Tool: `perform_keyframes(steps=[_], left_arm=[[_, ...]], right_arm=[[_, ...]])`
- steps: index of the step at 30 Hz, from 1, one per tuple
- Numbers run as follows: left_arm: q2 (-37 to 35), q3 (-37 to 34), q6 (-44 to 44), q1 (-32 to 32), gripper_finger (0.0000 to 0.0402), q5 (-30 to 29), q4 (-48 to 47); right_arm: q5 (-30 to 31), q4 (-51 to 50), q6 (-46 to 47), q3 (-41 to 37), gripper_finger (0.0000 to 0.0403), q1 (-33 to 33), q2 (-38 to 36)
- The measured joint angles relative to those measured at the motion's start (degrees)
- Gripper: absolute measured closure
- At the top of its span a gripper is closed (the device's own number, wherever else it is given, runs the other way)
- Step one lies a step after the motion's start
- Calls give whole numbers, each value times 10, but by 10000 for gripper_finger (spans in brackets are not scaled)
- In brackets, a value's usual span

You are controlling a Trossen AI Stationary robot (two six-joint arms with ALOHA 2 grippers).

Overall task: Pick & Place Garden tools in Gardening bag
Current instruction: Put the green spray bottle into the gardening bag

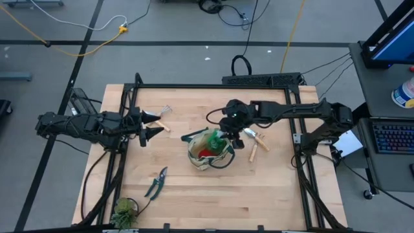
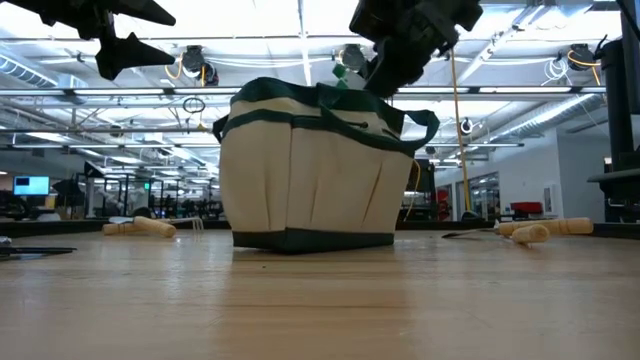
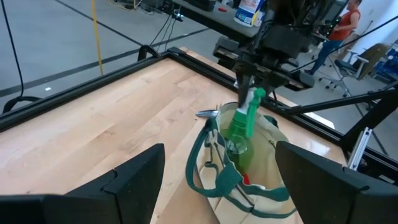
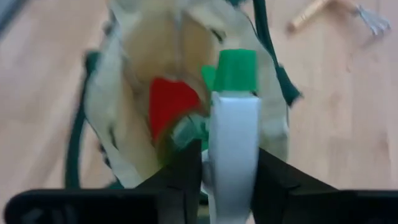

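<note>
Right pincer [image 1: 227,136] is hanging over the bag [image 2: 310,180], pointing down into its mouth. Its two fingers sit tight on either side of the bottle [image 4: 235,118], right at the white sprayer head with the green tip. They're only a little way apart, but honestly can't tell if they're actually squeezing the head or just flanking it. The bottle stands upright with its lower part inside the bag and its head poking up above the rim.

Bag is roughly mid-table [image 1: 194,200], upright, with its loop handles flopped outward. One red glove [image 4: 169,102] is lying down inside it next to the bottle.

Left pincer [image 1: 154,126] is parked at the table's left edge, spread wide, nothing in it, aimed toward the bag.

Count of what's out on the wood:
- 1 fork [image 1: 163,120] and 1 trowel with wooden handles, just beside the left pincer's fingertips
- 1 pair of shears [image 1: 155,183], nearer the front left, well apart from the bag
- 2 more wooden-handled tools, one [image 1: 253,153] near the bag on its right, the other [image 1: 259,137] just beyond it
- 1 little plant [image 1: 124,210] at the front left corner

So that's 2 items in the bag, 5 tools outside.
</note>
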Motion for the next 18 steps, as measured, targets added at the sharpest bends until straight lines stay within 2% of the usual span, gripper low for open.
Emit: perform_keyframes(steps=[7, 13, 18], left_arm=[[0, 0, -1, 0, 91, 0, 0], [0, 0, -1, 0, 91, 0, 0], [0, 0, 0, 0, 91, 0, 0]], right_arm=[[22, -5, 0, -2, 244, 4, -1], [102, -18, -26, -2, 205, 26, -11], [122, -37, -33, -3, 189, 40, -30]])
